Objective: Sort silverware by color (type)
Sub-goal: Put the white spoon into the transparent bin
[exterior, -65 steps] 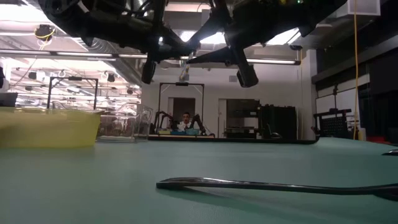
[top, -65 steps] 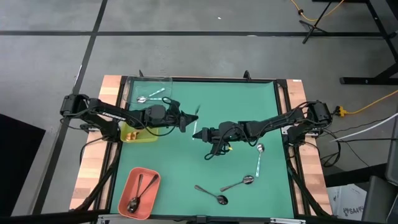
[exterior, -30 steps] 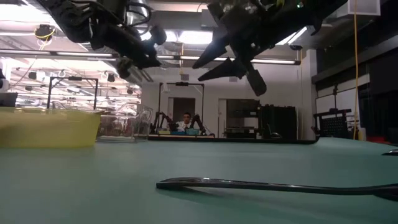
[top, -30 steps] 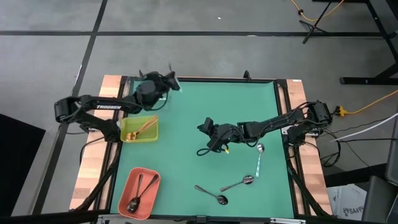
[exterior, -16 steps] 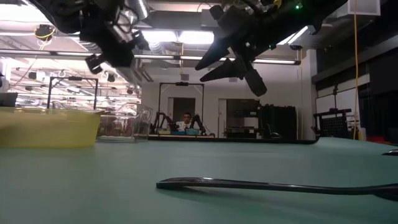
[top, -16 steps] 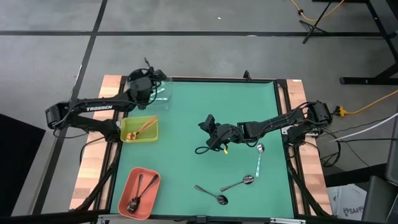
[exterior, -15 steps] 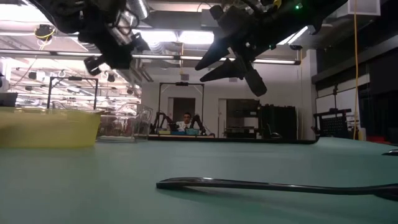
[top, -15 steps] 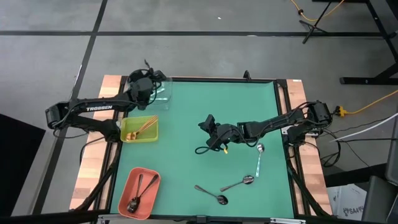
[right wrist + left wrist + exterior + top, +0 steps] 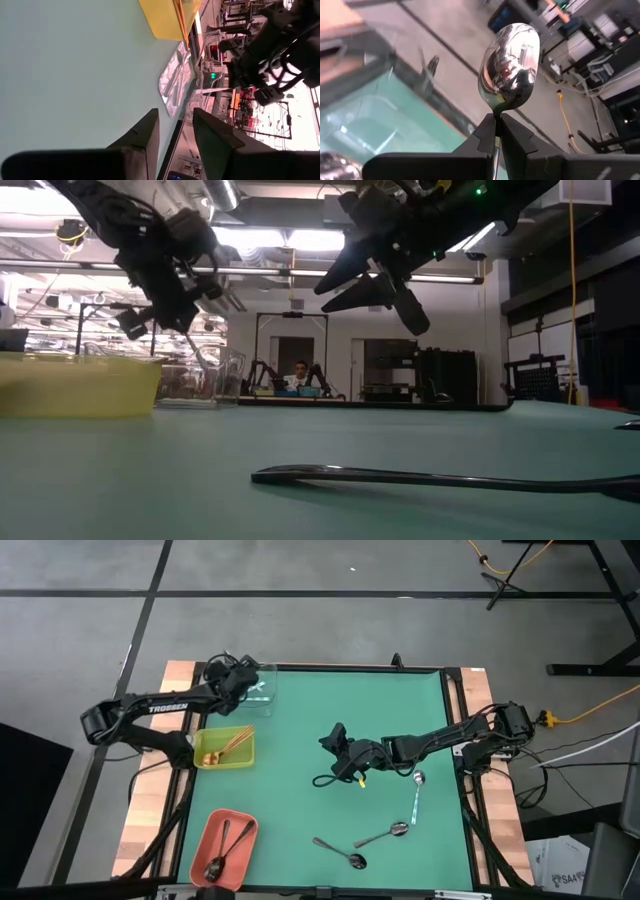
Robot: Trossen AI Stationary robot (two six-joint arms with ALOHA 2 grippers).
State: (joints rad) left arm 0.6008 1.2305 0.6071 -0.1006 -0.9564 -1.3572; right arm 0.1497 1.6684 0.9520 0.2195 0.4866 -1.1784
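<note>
The left hand (image 9: 495, 142), its arm lettered TROSSEN, grips a silver spoon (image 9: 509, 65) by the handle above the clear tray (image 9: 258, 692) at the table's far left corner; the right hand (image 9: 332, 740), fingers parted and empty, hangs mid-table.

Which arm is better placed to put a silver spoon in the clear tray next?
Left. The left gripper is shut on a silver spoon right over the clear tray. The right gripper hangs open and empty mid-table.
</note>
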